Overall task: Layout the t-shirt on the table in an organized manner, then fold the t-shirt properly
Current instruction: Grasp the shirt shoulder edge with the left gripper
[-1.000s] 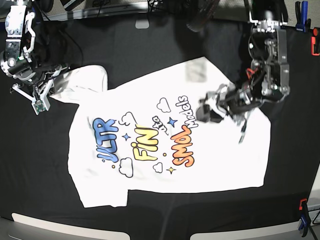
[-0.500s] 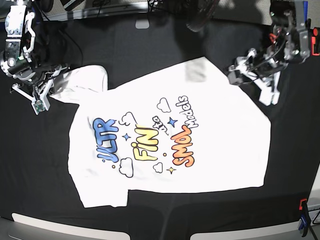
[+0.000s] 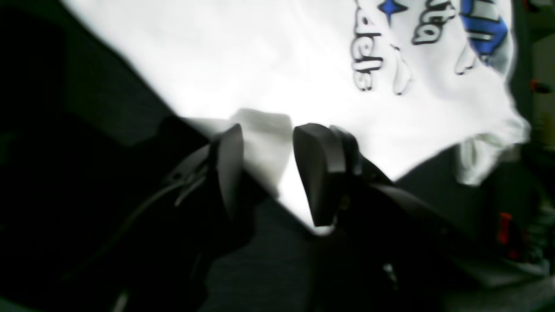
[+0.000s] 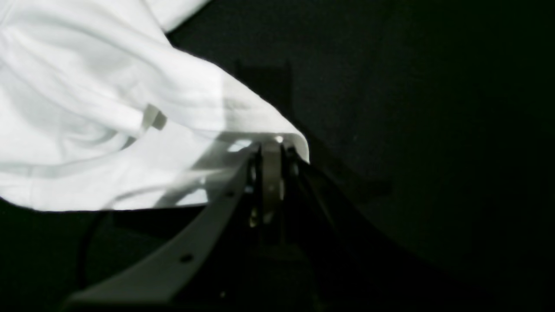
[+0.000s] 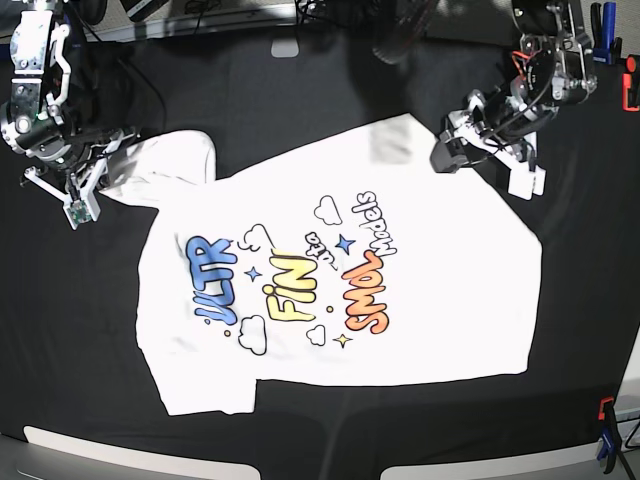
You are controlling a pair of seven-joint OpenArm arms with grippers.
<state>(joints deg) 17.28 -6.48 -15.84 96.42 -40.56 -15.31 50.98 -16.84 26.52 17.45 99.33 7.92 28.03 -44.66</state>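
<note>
The t-shirt lies print up and spread out on the black table. A grey patch shows on the body at the far edge. My left gripper hovers just right of that patch, open. In the left wrist view its jaws stand apart over the shirt's edge, holding nothing. My right gripper is shut on the sleeve at the far left. In the right wrist view it pinches the white hem.
A blue clamp and a red clamp sit at the back right edge. Another clamp is at the front right. A small white piece lies at the back edge.
My left arm rose off the shirt's right side, swung to the back right, then came down toward the grey patch at the far edge. The right arm and the shirt stayed put.
</note>
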